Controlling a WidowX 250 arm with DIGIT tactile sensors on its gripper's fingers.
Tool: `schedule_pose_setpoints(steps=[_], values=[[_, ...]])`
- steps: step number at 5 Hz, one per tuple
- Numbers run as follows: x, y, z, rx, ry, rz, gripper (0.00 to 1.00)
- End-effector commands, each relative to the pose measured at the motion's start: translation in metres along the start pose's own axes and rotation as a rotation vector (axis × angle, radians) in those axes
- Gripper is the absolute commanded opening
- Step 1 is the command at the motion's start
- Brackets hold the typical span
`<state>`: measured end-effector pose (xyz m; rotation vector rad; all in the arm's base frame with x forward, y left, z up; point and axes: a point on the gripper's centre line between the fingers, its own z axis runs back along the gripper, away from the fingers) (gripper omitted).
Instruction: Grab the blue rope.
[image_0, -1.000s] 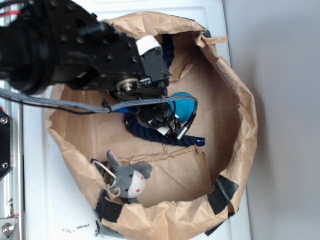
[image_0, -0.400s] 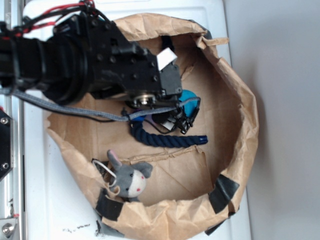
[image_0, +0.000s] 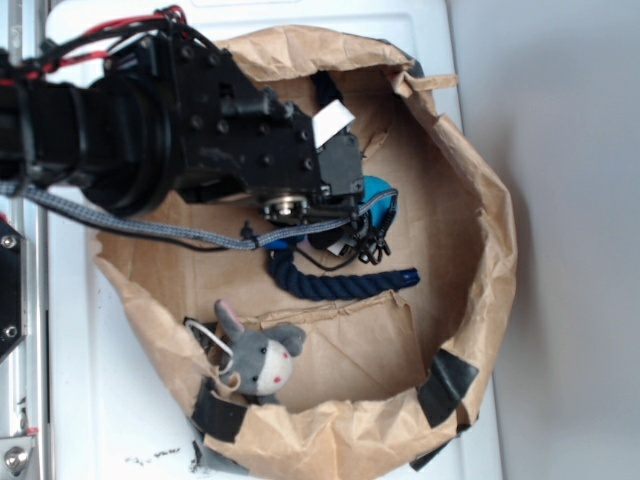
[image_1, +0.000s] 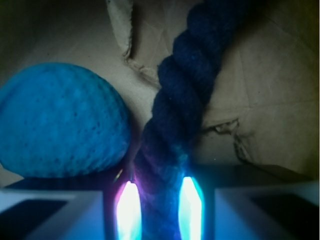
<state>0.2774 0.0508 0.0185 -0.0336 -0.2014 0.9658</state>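
Navy twisted cotton fills the centre of the wrist view: the blue rope (image_1: 182, 95) runs straight out from between the two fingers (image_1: 50, 215) of the gripper (image_1: 160, 210), whose glowing pads press against the strand on both sides. The jaws are clamped on the rope. Just to the left of the gripper in that view, close beside the rope, sits a round teal ball (image_1: 60, 120) with a rough, pitted surface. Under both lies creased brown paper.

From the exterior camera, the black gripper (image_0: 352, 240) reaches down into a wide, crumpled paper bag (image_0: 480, 200) with rolled-down walls. The blue rope (image_0: 335, 283) curves out from beneath the gripper and ends in a brighter blue bound tip a little way beyond it. The teal ball (image_0: 378, 196) peeks out right beside the gripper, mostly hidden by the arm. A grey braided cable (image_0: 150, 230) trails back along the arm. Farther from the gripper, past the rope and against the bag's near wall, a small grey stuffed animal (image_0: 262, 362) with a pale face lies on its back. The bag rests on a white surface (image_0: 110, 400).
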Motion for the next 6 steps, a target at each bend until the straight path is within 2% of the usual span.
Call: schedule_pose_setpoints(steps=[1,2,3,4,5,6], values=[[0.007,0.000,0.021,-0.079,0.007,-0.012,0.00],[0.001,-0.007,0.068,-0.092,0.059,-0.029,0.00],[-0.010,-0.018,0.118,-0.059,0.051,-0.015,0.00],[-0.025,-0.020,0.153,-0.097,0.020,-0.118,0.00],[-0.027,-0.021,0.153,-0.111,-0.013,-0.139,0.00],[-0.029,-0.025,0.149,-0.100,-0.056,-0.150,0.00]])
